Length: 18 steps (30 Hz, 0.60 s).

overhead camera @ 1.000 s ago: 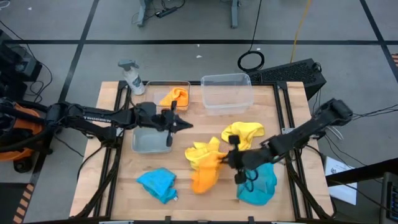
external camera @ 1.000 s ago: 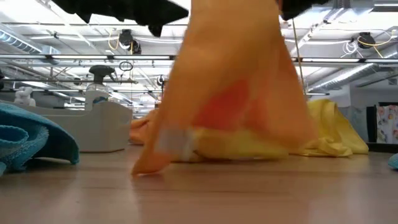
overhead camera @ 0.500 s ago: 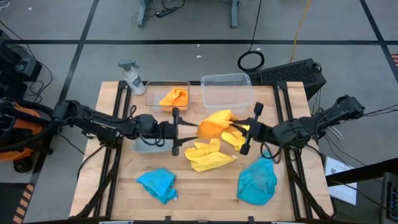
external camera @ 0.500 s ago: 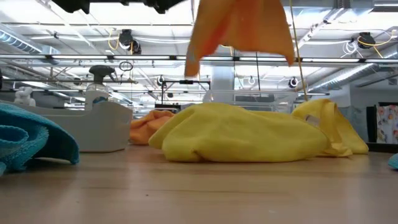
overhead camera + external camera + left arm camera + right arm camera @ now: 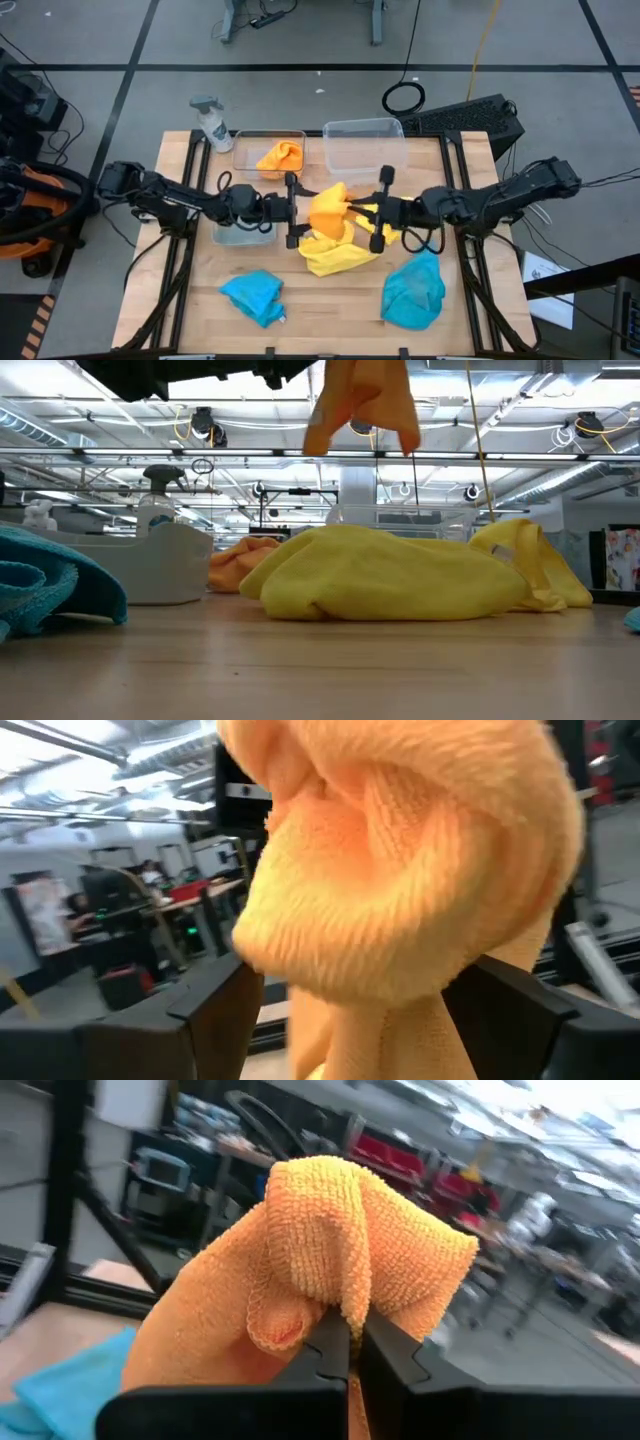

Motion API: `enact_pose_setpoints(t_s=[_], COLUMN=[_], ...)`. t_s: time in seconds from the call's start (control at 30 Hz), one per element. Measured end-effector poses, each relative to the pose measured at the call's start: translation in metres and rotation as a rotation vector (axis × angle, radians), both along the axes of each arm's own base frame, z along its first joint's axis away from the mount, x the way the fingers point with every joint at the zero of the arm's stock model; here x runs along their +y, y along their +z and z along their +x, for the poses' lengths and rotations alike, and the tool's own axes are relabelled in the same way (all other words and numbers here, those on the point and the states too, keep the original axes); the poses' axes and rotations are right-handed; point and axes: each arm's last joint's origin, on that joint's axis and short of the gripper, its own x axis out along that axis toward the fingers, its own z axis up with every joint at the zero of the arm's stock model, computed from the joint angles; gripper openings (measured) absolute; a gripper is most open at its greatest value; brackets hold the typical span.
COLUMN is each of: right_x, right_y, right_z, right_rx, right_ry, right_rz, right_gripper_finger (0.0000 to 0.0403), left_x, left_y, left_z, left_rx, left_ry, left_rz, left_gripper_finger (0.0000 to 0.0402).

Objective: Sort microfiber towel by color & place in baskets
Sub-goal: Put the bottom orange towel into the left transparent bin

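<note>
An orange microfiber towel (image 5: 329, 211) hangs bunched above the table's middle, between my two grippers. My right gripper (image 5: 368, 212) is shut on it from the right. My left gripper (image 5: 300, 211) is open, a finger on each side of the towel's left end (image 5: 400, 890). Another orange towel (image 5: 280, 157) lies in the far left basket (image 5: 246, 140). The basket beside it (image 5: 364, 147) holds nothing. A third basket (image 5: 236, 234) sits under my left arm. Yellow towels (image 5: 338, 257) and two blue towels (image 5: 253, 295), (image 5: 413, 292) lie on the table. My right gripper pinches a fold of the orange towel (image 5: 335, 1295) between its two fingertips, coming level from the table's right side. The towel is lifted clear of the table and bunches around the fingertips, its loose part hanging below. My left gripper's fingers (image 5: 215, 1010) flank the towel; I cannot tell whether they touch it.
A white spray bottle (image 5: 212, 122) stands at the far left corner. The yellow towels lie heaped right under the hanging orange one (image 5: 365, 405). Bare wood shows along the near edge between the two blue towels.
My right gripper has lifted the orange towel off the near middle of the table, carried it up toward the far edge, then toward the left. The towel now hangs clear. My left gripper has opened and edged right, so its fingers stand around the towel.
</note>
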Motion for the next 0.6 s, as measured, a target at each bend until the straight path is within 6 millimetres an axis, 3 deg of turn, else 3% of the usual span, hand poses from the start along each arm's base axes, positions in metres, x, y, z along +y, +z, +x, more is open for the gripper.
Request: enact_pose_setpoints(t_s=[0.33,0.6], right_x=[-0.016,-0.025], right_y=[-0.011,-0.016], right_z=[0.026,0.030], right_rx=[-0.039,-0.021], right_ry=[0.181,0.190], right_rz=[-0.028,-0.031], right_gripper_finger=[0.0000,0.0000], left_x=[0.003,0.001], left_y=[0.000,0.000], left_z=[0.000,0.000], left_rx=[-0.001,-0.007], left_ry=[-0.127,-0.171], left_rz=[0.025,0.072], left_gripper_finger=[0.0295,0.0281])
